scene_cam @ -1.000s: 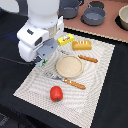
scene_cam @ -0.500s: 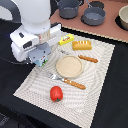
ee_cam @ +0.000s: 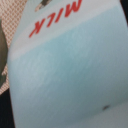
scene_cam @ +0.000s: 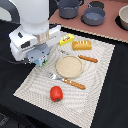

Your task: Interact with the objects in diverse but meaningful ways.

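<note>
A pale blue-white carton [ee_cam: 70, 75] with red "MILK" lettering fills the wrist view at very close range. In the exterior view my gripper [scene_cam: 42, 60] hangs low over the striped mat's far left corner, and the carton shows just below it. No fingers show in either view, so I cannot tell whether they are open or shut. The red tomato [scene_cam: 56, 93] sits on the mat's near side. Beyond the plate lie the bread loaf [scene_cam: 82, 45] and the yellow butter packet [scene_cam: 65, 40].
A round tan plate [scene_cam: 69, 66] sits mid-mat, with a wooden-handled fork [scene_cam: 67, 81] on its near side and a knife [scene_cam: 86, 58] on its far side. Dark pots [scene_cam: 69, 7] [scene_cam: 93, 16] and a bowl [scene_cam: 123, 17] stand on the pink surface behind.
The arm has shifted toward the exterior view's left and come lower over the mat's corner. The food items and cutlery have not moved.
</note>
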